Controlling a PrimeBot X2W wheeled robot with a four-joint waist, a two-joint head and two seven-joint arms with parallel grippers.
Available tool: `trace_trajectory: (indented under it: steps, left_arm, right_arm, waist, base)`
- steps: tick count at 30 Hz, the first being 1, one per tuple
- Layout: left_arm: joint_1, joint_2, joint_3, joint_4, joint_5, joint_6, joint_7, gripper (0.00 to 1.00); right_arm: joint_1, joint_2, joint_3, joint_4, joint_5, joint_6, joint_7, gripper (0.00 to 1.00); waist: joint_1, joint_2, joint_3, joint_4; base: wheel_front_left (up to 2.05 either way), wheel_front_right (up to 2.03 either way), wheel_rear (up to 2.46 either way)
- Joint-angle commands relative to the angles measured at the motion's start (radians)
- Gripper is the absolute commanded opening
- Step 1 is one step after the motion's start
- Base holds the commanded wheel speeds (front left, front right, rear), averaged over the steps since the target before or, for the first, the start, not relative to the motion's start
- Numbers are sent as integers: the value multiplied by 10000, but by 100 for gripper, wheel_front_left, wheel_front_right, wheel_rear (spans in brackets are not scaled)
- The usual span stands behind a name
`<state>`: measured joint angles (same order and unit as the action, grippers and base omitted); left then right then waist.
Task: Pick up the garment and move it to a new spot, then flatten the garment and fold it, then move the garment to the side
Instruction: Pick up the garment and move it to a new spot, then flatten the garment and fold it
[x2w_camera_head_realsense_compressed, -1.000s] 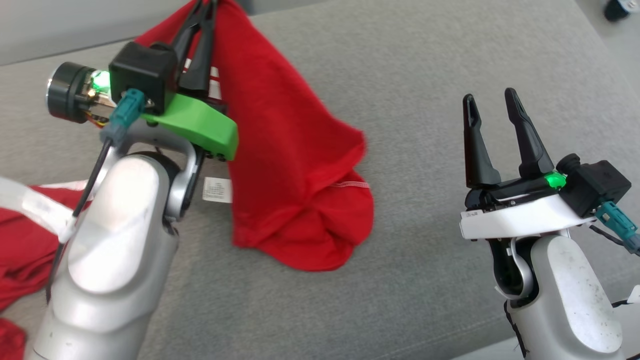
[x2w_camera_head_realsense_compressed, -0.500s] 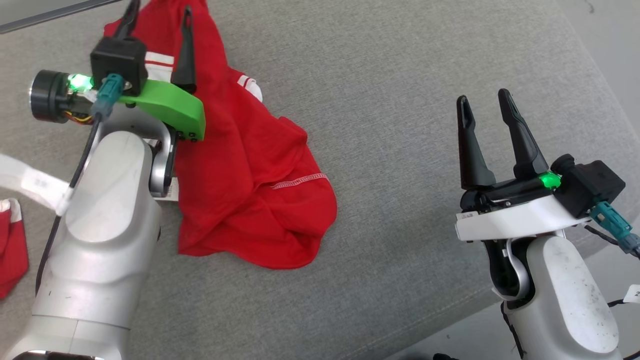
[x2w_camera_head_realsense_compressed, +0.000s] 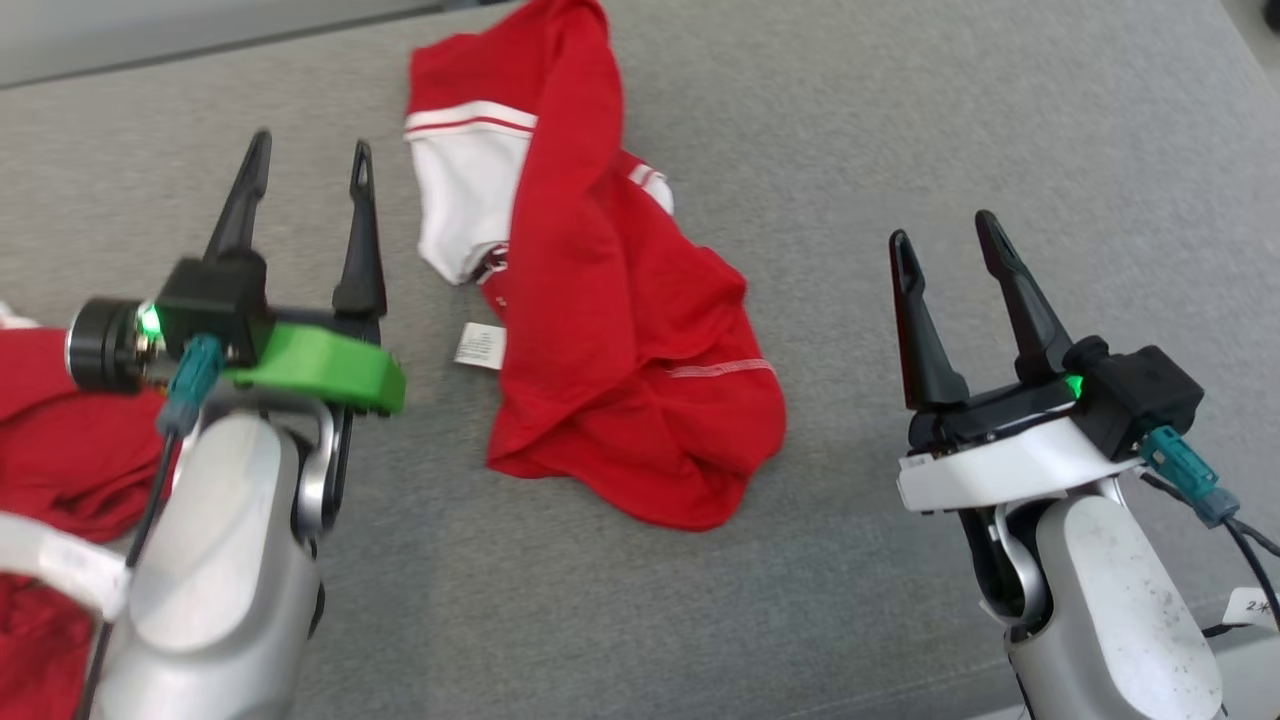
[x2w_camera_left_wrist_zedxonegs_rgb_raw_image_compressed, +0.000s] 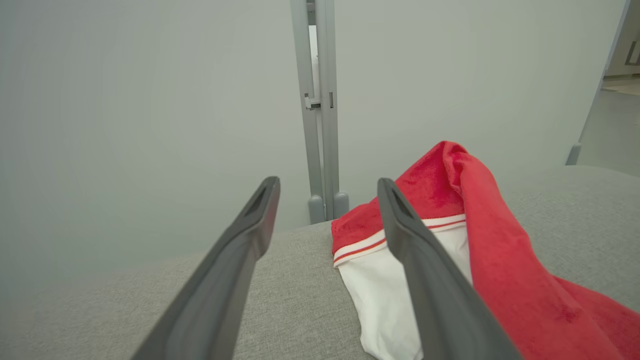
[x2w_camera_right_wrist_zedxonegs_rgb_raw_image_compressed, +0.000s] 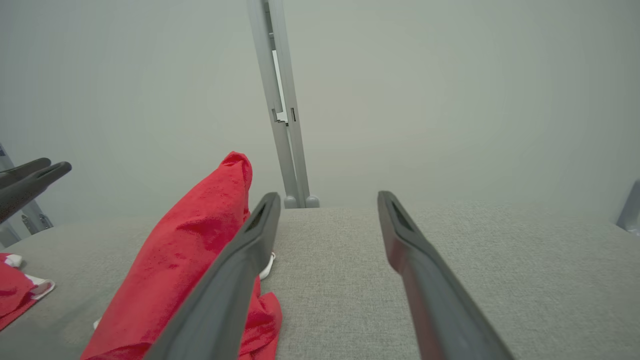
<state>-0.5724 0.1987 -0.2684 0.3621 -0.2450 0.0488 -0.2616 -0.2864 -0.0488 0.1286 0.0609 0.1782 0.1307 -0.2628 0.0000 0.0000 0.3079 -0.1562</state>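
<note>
With left gripper (x2w_camera_head_realsense_compressed: 312, 150) and right gripper (x2w_camera_head_realsense_compressed: 942, 228) both wide and empty, pinching the crumpled shirt (x2w_camera_head_realsense_compressed: 620, 350) through doubled layers could trap folds.

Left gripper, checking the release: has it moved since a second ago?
Yes: left gripper drew left, off the red garment on the grey cushion.

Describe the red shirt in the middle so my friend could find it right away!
Look at the big grey cushion. In its middle, between the left claw and the right claw, lies a crumpled red shirt. The other red cloth hides at the left edge behind the left arm; this one lies in the open, with a small white tag poking out.
</note>
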Motion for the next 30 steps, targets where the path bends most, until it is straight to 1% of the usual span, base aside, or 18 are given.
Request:
trace_trajectory:
  steps: [1, 7, 8, 9, 10, 15, 20, 22, 25, 30]
  left_arm:
    - [458, 42, 19, -262, 60, 48, -35, 100]
    - [2492, -263, 431, -1713, -62, 241, -31, 100]
    - [2766, -381, 495, -1851, -94, 221, -29, 100]
    - [3085, -534, 473, -1986, -118, 63, -29, 100]
    - [3309, -624, 483, -2087, -70, 26, -28, 100]
    - [4231, -1102, 836, -2485, 138, -17, -29, 100]
    - [4268, -1364, 973, -2569, 258, -152, -29, 100]
    - [4144, -1402, 947, -2551, 361, -207, -29, 100]
    - [4006, -1448, 957, -2504, 412, -238, -31, 100]
    - [3907, -1479, 873, -2431, 115, -251, -30, 100]
  right_arm:
    - [248, -31, 0, 35, -87, 1, -31, 100]
    - [630, -25, 7, 140, -297, 1, -31, 100]
    - [697, -28, 39, 167, -343, 1, -31, 100]
    - [782, -31, 77, 204, -371, 1, -31, 100]
    - [841, -31, 124, 226, -317, 1, -31, 100]
    - [1116, -28, 327, 254, -194, 1, -31, 100]
    - [1165, -27, 572, 294, -284, 1, -31, 100]
    - [1171, -27, 976, 510, -20, 1, -31, 100]
    - [991, -28, 1798, 1115, 466, 1, -17, 100]
    - [536, -22, 2772, 2338, 875, 1, 751, 100]
  waist:
    - [0, 0, -1109, 1169]
    - [0, 0, -1508, 1754]
    - [0, 0, -1560, 1799]
    - [0, 0, -1635, 1860]
    - [0, 0, -1678, 1890]
    - [0, 0, -1850, 2021]
    - [0, 0, -1758, 2288]
    - [0, 0, -1680, 2418]
    - [0, 0, -1505, 2629]
    - [0, 0, -1185, 3018]
  base:
    - [0, 0, 0]
    - [0, 0, 0]
    - [0, 0, 0]
    - [0, 0, 0]
    - [0, 0, 0]
    - [0, 0, 0]
    - [0, 0, 0]
    - [0, 0, 0]
    - [0, 0, 0]
    - [0, 0, 0]
